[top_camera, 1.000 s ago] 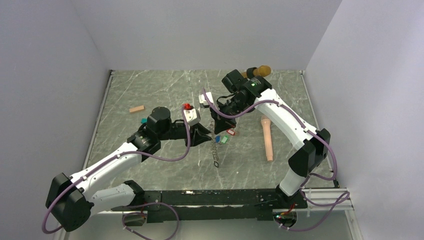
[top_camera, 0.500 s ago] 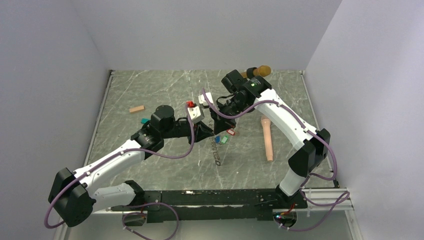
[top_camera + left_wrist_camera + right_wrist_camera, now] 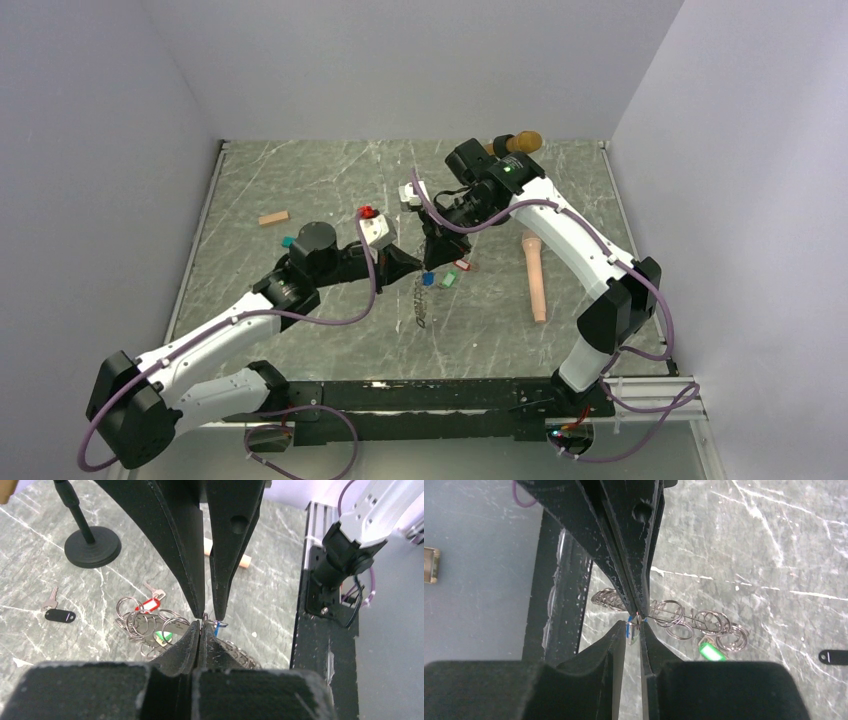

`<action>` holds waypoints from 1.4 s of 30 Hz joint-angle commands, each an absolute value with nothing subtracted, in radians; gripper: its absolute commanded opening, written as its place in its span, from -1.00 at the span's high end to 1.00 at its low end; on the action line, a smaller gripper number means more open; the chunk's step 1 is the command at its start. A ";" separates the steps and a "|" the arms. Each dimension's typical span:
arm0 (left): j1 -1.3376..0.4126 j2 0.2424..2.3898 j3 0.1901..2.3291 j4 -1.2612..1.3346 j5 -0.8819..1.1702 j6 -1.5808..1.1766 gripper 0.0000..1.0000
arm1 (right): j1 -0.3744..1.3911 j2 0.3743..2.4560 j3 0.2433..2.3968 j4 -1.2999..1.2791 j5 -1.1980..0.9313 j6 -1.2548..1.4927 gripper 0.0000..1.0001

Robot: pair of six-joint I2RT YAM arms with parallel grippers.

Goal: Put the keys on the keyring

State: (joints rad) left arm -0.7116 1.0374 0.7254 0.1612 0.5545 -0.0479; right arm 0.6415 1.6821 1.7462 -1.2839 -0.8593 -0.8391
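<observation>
Meeting tip to tip over the middle of the counter (image 3: 300, 180), two robot arms work at one tiny spot. The left gripper (image 3: 201, 625) reaches in from the left and is clenched, its jaws pressed flat together on a thin wire loop that looks like an end ring of the keyring (image 3: 418, 312). The right gripper (image 3: 633, 625) comes in from the far side, its jaws drawn close with only a narrow slit between them. The blue key (image 3: 217, 626) sits in or right at that slit; whether it is truly pinched cannot be told. From the meeting point the keyring, a chain of linked metal rings, hangs above the counter toward the near edge, leaning slightly left, so its long axis runs away from the right gripper. The green key (image 3: 711, 652) and the red key (image 3: 150, 603) lie on the counter below its rings, to the right of the tips and nearer the right arm. The next move seems to turn on lining the blue key's loop up with the held ring, which it nearly touches.
</observation>
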 commanded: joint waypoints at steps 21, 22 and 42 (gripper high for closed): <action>-0.727 1.006 0.509 0.856 0.326 -0.483 1.00 | 0.599 1.587 1.606 -1.052 -1.071 -0.670 0.93; -0.727 1.000 0.505 0.851 0.323 -0.479 1.00 | 0.595 1.585 1.604 -1.052 -1.074 -0.673 0.89; -0.720 0.970 0.500 0.743 0.437 -0.389 0.85 | 0.579 1.579 1.638 -1.109 -1.070 -0.716 1.00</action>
State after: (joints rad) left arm -0.7288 1.0027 0.4774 0.7498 0.3538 -0.4511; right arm 0.5838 1.6165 1.5978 -1.0542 -1.0328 -0.6659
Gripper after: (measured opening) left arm 0.011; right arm 0.026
